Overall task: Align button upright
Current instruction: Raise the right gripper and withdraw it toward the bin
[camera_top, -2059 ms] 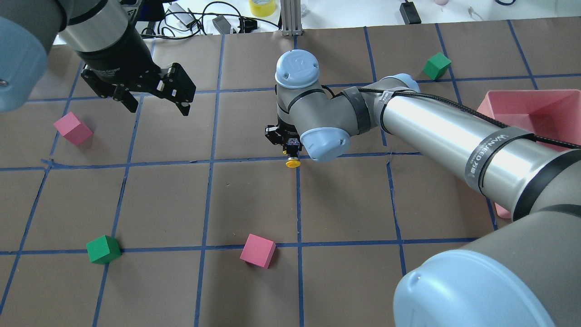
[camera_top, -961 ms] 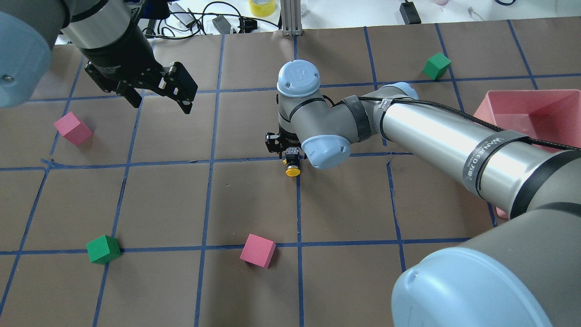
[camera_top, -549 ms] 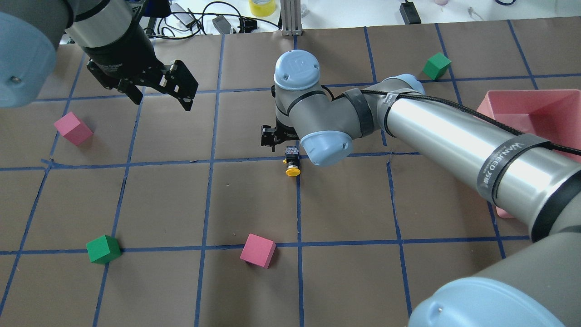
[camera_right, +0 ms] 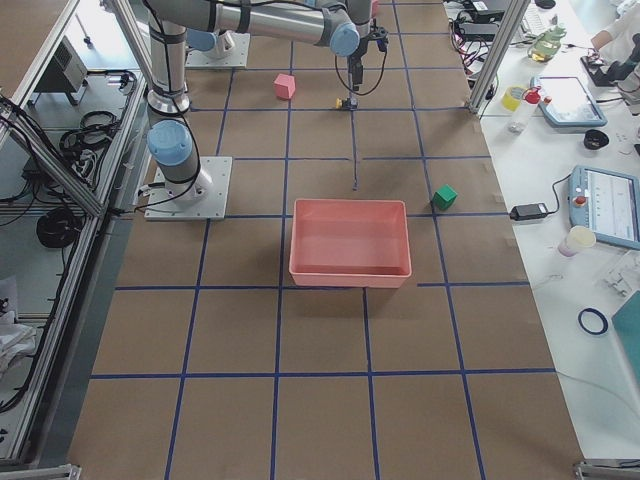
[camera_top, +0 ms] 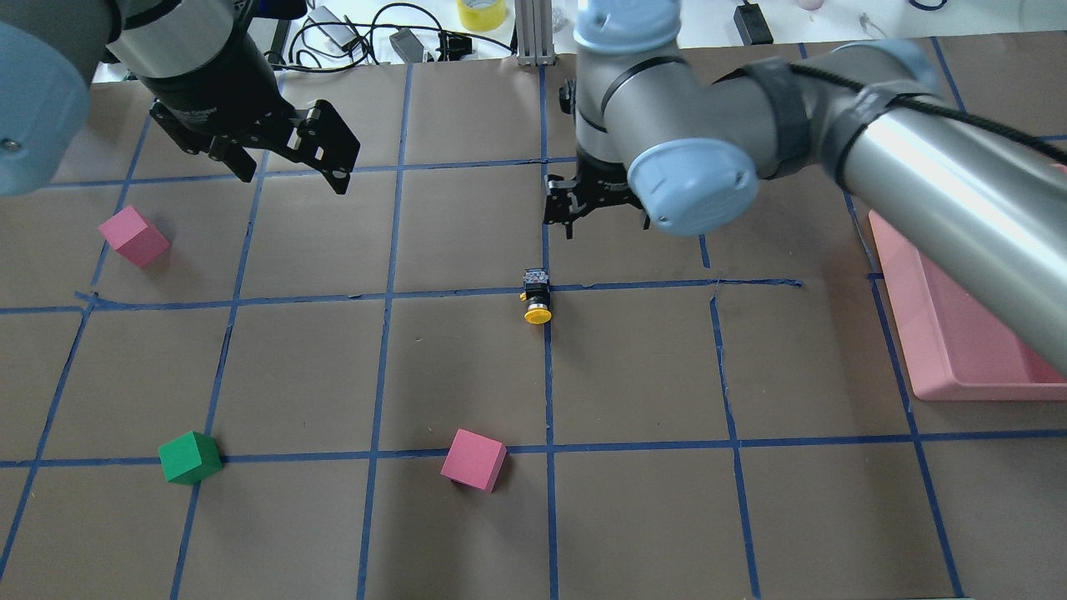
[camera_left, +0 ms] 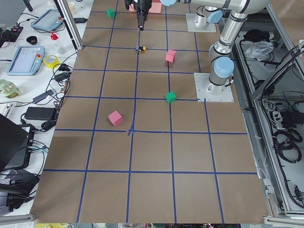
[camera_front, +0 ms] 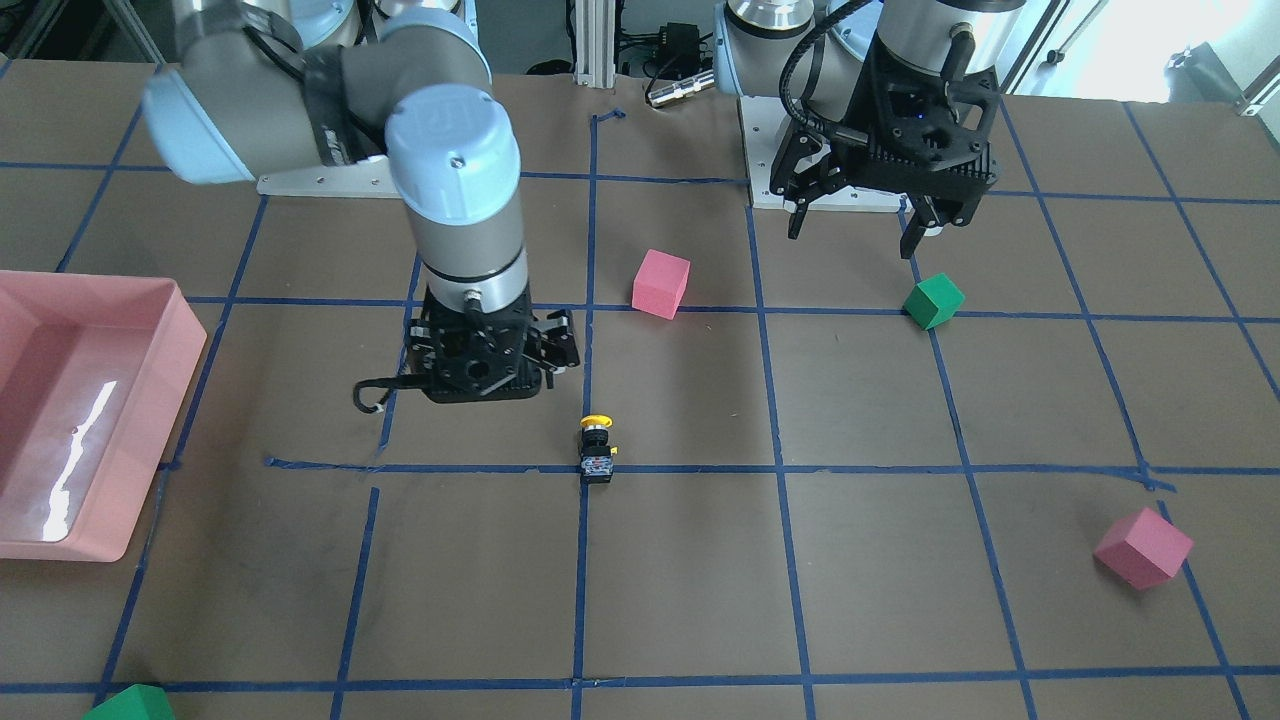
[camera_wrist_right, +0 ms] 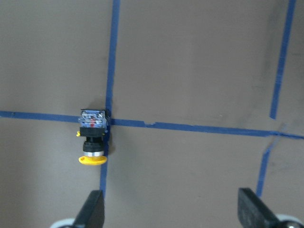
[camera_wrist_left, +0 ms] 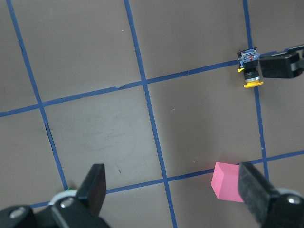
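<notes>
The button (camera_top: 536, 296) lies on its side on a blue tape crossing, its yellow cap toward the robot and its block base away. It also shows in the front view (camera_front: 597, 448), the right wrist view (camera_wrist_right: 93, 137) and the left wrist view (camera_wrist_left: 249, 66). My right gripper (camera_top: 596, 217) (camera_front: 485, 385) is open and empty. It hangs above the table, to the right of the button. My left gripper (camera_top: 292, 171) (camera_front: 860, 225) is open and empty, raised over the far left of the table.
Pink cubes (camera_top: 133, 236) (camera_top: 473, 459) and a green cube (camera_top: 190, 457) lie on the brown grid. A second green cube (camera_front: 130, 703) lies at the far side. A pink tray (camera_top: 959, 333) stands at the right. Cables clutter the far edge.
My right gripper let go of the button, opened, then rose and moved a little to the right. The button stays lying on the tape crossing. My left gripper barely moved.
</notes>
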Action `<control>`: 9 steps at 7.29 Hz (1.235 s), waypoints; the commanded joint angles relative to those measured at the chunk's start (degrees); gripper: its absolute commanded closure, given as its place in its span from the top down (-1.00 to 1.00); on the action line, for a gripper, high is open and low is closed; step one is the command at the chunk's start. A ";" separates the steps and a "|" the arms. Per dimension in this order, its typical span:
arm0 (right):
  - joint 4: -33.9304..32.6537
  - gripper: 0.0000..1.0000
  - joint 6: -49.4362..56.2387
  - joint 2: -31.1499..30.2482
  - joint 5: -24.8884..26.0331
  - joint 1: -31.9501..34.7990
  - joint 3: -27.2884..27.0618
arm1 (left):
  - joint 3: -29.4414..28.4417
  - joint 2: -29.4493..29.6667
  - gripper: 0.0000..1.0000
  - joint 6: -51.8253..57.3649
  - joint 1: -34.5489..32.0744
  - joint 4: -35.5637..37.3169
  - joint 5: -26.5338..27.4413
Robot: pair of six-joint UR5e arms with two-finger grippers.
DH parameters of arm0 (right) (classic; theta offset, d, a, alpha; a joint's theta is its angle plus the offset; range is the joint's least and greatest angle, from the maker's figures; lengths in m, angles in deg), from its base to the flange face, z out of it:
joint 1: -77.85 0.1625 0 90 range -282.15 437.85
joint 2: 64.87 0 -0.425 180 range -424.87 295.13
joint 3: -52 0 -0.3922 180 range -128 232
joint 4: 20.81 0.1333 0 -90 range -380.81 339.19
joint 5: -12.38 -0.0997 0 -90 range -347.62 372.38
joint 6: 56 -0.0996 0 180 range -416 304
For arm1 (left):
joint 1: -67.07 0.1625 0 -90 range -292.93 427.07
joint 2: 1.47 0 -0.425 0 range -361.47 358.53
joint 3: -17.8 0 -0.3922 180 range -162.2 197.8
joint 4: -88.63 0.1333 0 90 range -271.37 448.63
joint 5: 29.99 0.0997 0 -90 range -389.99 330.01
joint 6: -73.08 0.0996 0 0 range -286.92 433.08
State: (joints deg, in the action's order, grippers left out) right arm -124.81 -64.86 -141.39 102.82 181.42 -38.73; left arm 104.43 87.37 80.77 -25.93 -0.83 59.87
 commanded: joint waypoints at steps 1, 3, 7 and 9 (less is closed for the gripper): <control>11.78 1.00 6.63 -8.53 0.26 -7.66 0.82 | 0.11 -1.47 1.00 -0.40 -0.77 1.30 -0.21; 14.79 1.00 11.38 -12.14 0.00 -12.67 0.99 | 0.81 -2.44 1.00 0.57 -0.87 0.96 -0.04; 15.14 1.00 14.57 -13.65 -0.53 -13.13 2.40 | 9.40 -1.48 1.00 -3.27 -0.87 4.09 0.50; 14.88 1.00 14.57 -13.39 -0.88 -12.96 2.14 | 15.03 -1.39 1.00 -4.25 -1.04 12.78 0.14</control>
State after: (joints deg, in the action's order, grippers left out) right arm -109.76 -50.30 -154.95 102.10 168.37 -36.46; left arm 115.91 86.00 77.51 -26.86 7.21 60.21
